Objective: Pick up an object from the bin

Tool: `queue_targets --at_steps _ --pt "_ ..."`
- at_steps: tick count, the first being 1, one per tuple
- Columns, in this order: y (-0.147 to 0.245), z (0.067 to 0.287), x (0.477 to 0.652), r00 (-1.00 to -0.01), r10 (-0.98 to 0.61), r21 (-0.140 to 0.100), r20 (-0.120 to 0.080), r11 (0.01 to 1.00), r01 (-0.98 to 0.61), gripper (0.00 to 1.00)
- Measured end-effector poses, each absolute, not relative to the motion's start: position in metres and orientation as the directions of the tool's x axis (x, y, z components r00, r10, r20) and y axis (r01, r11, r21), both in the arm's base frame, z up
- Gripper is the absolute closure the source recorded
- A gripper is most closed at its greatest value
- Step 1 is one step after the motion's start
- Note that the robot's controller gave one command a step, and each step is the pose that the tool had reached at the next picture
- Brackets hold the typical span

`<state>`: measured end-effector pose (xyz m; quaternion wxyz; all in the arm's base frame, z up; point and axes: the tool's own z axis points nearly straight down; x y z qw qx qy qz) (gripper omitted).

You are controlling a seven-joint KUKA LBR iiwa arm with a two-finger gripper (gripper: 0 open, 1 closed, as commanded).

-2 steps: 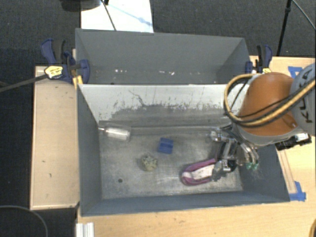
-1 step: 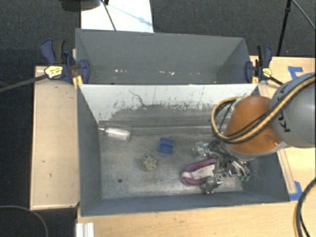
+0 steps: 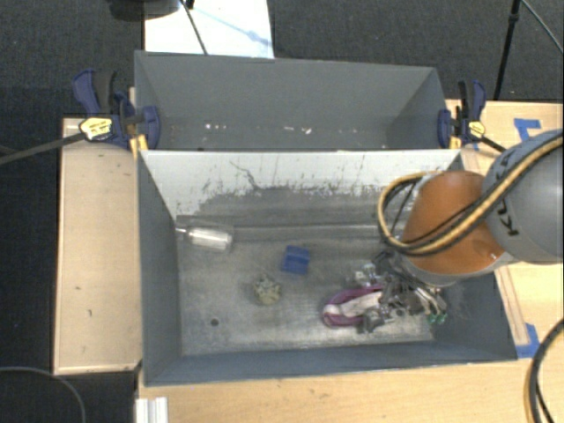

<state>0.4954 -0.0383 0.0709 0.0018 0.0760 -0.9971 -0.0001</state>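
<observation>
My gripper [image 3: 381,310] is low in the bin's front right part, under the orange wrist cover. Its fingers sit right at the right end of a purple and white curved thing [image 3: 340,307] that lies on the floor. Whether that thing is between the fingers I cannot tell. A small blue block [image 3: 296,260] lies to the left of the gripper, toward the middle. A small crumpled beige thing [image 3: 267,291] rests further left.
A clear plastic tube [image 3: 206,237] lies at the left by the back wall. The arm and its orange cover reach in over the bin's right wall, with cables looped on top.
</observation>
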Motion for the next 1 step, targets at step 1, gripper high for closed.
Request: queue_targets --at_steps 1 --pt "-0.0520 0.2223 0.4922 -0.996 -0.092 -0.002 -0.009 0.996 -0.092 1.00"
